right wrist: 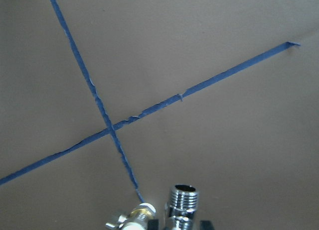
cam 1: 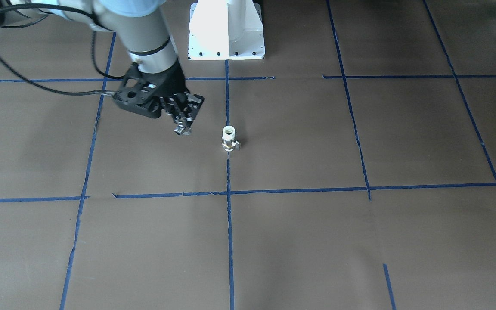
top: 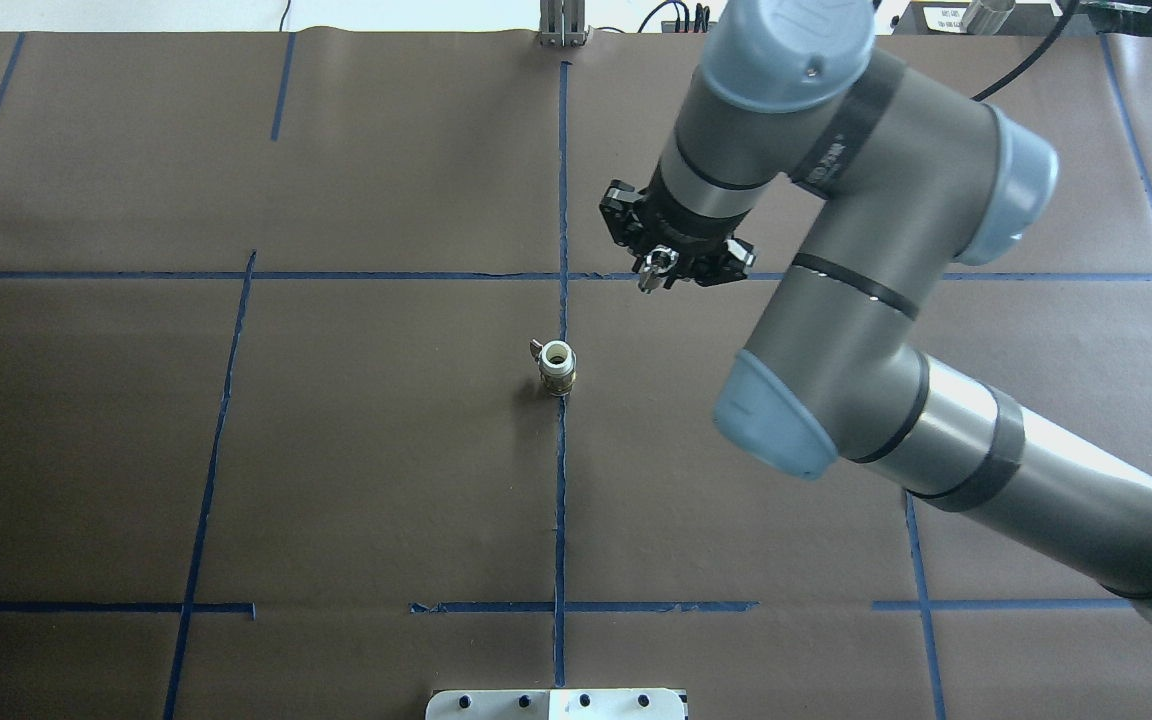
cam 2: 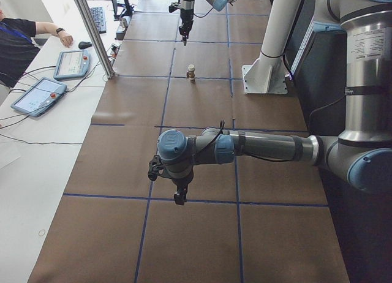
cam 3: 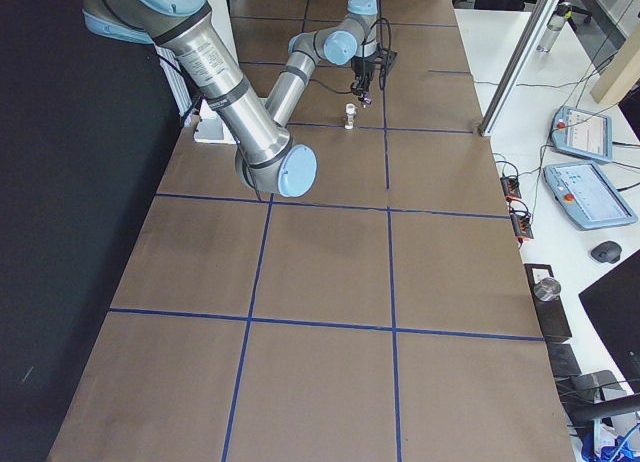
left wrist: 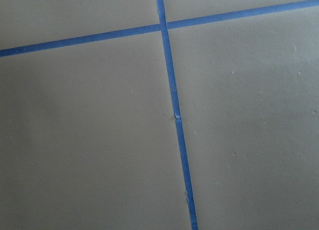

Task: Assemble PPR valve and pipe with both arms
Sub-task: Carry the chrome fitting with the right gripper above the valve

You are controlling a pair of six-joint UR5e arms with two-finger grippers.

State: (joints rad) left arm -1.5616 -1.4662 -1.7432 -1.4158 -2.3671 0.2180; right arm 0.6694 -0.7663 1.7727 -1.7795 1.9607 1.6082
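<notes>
Reaches in from 4 o'clock of overhead view with right arm (top: 896, 330), elbow folded, wrist vertical. Points right gripper (top: 656, 274) straight down at about 1 o'clock of centre, jaws clamped on pipe (right wrist: 182, 200). Stretches left arm (cam 2: 257, 147) low, near-horizontal, wrist bent down, left gripper (cam 2: 179, 198) well above desk (cam 2: 202, 246); jaw state unreadable.

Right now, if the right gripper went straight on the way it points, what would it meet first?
Likely the table cover, with the held pipe touching down first. The PPR valve stands off to one side, apparently clear of that line.
</notes>
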